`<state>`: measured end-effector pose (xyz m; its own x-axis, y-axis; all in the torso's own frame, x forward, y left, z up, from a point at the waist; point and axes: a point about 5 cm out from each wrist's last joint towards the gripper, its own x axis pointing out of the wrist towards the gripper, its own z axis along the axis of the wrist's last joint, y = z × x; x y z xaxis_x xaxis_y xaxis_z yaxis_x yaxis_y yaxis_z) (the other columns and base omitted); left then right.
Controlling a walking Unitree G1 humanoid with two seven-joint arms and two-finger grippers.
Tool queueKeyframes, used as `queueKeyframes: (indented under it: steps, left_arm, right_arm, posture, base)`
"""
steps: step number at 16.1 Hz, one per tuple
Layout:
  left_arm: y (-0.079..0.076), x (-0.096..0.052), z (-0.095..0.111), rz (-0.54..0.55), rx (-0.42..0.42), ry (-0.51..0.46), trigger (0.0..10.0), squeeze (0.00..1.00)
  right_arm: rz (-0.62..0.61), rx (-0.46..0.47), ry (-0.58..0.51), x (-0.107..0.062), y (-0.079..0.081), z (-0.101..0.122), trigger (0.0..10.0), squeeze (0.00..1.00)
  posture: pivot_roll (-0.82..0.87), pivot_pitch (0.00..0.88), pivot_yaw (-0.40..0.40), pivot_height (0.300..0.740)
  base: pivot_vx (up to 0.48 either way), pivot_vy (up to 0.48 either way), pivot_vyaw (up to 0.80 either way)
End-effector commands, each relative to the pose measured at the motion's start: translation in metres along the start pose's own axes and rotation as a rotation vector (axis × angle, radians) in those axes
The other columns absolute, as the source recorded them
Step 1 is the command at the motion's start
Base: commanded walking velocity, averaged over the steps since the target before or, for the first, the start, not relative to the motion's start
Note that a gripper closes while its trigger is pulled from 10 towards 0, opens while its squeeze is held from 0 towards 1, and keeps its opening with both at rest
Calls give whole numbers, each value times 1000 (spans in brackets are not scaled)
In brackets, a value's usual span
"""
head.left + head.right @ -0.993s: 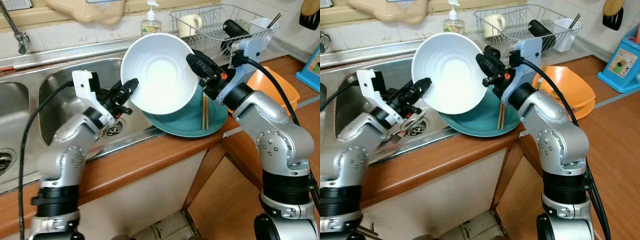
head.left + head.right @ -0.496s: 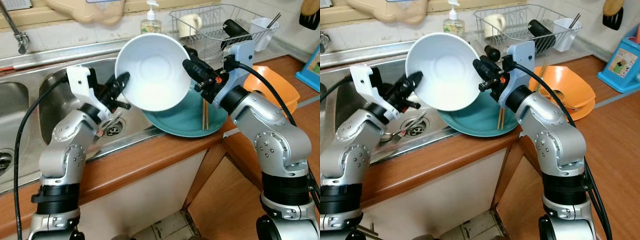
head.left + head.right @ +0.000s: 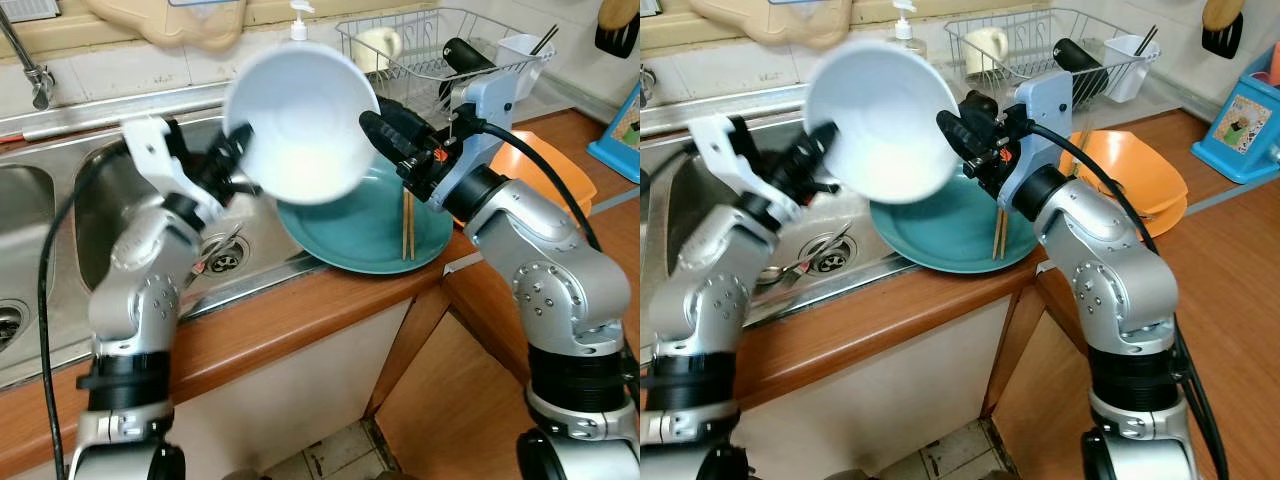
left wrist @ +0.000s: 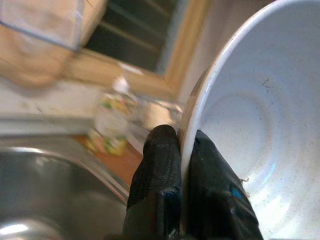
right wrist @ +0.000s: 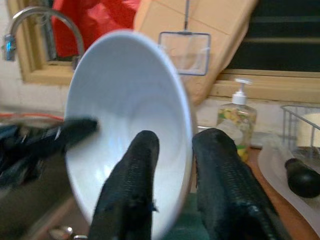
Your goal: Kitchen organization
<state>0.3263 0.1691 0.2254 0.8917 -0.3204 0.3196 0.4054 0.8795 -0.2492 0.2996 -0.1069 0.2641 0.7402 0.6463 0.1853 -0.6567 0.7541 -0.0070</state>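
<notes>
- White bowl point(image 3: 298, 122) held up in air, tilted, over sink edge and back part of teal plate point(image 3: 365, 225); its outline is motion-blurred in both eye views.
- L gripper point(image 4: 181, 150): two black fingers pressed onto bowl rim, one inside, one outside – clamped on it. In left eye view only one of its tips is hidden behind the bowl.
- R gripper point(image 5: 172, 165): fingers straddle the opposite rim, one inside point(image 5: 135, 170), one outside point(image 5: 220, 170). Narrow gap to rim visible on both sides; can't tell if they actually squeeze it.
- Bowl covers most of soap bottle point(image 3: 904, 20); pump top shows above it.
- Teal plate lies on counter edge beside sink point(image 3: 100, 200), partly behind bowl and R arm. Chopsticks point(image 3: 407, 222) rest on it.
- Orange bowls point(image 3: 1140, 180), stacked, right of plate, partly blocked by R arm.
- Wire dish rack point(image 3: 420, 45) at back: mug point(image 3: 378, 45), dark cylindrical item, white cutlery holder point(image 3: 522, 52). Contents hard to make out.
- Sink drain point(image 3: 222, 260) with cutlery beside it, partly hidden by L arm.
- Faucet point(image 3: 30, 60) cut off at frame top.
- Blue object point(image 3: 1245, 115) at far right, cropped.
</notes>
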Motion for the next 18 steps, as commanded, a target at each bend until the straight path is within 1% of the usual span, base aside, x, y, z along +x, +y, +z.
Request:
queueKeyframes:
  steps: [1, 2, 3, 4, 5, 6, 7, 8, 9, 10, 12, 13, 14, 15, 16, 17, 18]
  left_arm:
    - [11, 2, 15, 61, 33, -61, 0, 0]
    - [13, 2, 16, 77, 42, -65, 0, 0]
    - [31, -1, 21, 176, 159, -44, 0, 0]
    - [35, -1, 21, 199, 192, -34, 0, 0]
    - [44, -3, 20, 252, 264, 4, 0, 0]
    - [56, -6, 18, 310, 368, 70, 0, 0]
    - [67, -11, 12, 365, 477, 157, 0, 0]
    - [72, -13, 8, 396, 508, 202, 0, 0]
    - [80, -17, -1, 421, 575, 281, 0, 0]
    - [84, -19, -10, 420, 618, 342, 0, 0]
    - [87, -22, -30, 385, 664, 470, 0, 0]
    - [88, -23, -40, 360, 675, 533, 706, 0]
    - [87, -25, -51, 336, 676, 595, 1804, 0]
    - [87, -26, -58, 319, 677, 640, 2549, 0]
    - [87, -27, -62, 307, 674, 670, 2941, 0]
    - [86, -29, -73, 259, 667, 751, 4824, 0]
    - [85, -30, -75, 246, 669, 772, 7882, 0]
  right_arm:
    - [70, -41, -16, -2, 8, 3, 10000, 1000]
    - [85, -58, -26, -2, 9, 3, 10000, 1000]
    - [112, -111, 87, -6, 13, -10, 10000, 1000]
    - [117, -122, 111, -7, 14, -14, 10000, 1000]
    - [140, -135, 147, -9, 16, -19, 10000, 1000]
    - [174, -154, 185, -11, 18, -25, 10000, 1000]
    - [202, -175, 215, -13, 20, -29, 10000, 1000]
    - [211, -181, 230, -14, 21, -32, 10000, 1000]
    - [222, -196, 256, -16, 22, -36, 10000, 1000]
    - [232, -210, 280, -18, 23, -39, 10000, 1000]
    - [244, -233, 315, -21, 24, -45, 10000, 1000]
    - [250, -245, 334, -23, 24, -48, 10000, 1000]
    - [261, -252, 352, -24, 24, -50, 10000, 1000]
    - [272, -257, 363, -26, 25, -52, 10000, 1000]
    - [276, -260, 367, -26, 25, -52, 10000, 1000]
    - [283, -268, 377, -28, 26, -53, 10000, 1000]
    - [285, -269, 379, -28, 26, -53, 10000, 1000]
  posture:
    - [-117, 0, 31, 740]
    - [-117, 0, 31, 740]
    - [-117, 0, 31, 740]
    - [-117, 0, 31, 740]
    - [-114, 0, 28, 740]
    - [-114, 0, 28, 740]
    - [-114, 0, 28, 740]
    - [-114, 0, 28, 740]
    - [-114, 0, 28, 740]
    - [-114, 0, 28, 740]
    - [-118, 0, 30, 740]
    - [-120, 0, 31, 740]
    - [-123, 0, 35, 740]
    - [-125, 0, 37, 740]
    - [-129, 0, 41, 740]
    - [-131, 0, 44, 740]
    - [-131, 0, 44, 740]
  base:
    - [0, 0, 0]
    - [0, 0, 0]
    - [0, 0, 0]
    - [0, 0, 0]
    - [0, 0, 0]
    - [0, 0, 0]
    - [0, 0, 0]
    - [0, 0, 0]
    - [0, 0, 0]
    - [0, 0, 0]
    - [0, 0, 0]
    - [0, 0, 0]
    - [0, 0, 0]
    - [0, 0, 0]
    - [0, 0, 0]
    - [0, 0, 0]
    - [0, 0, 0]
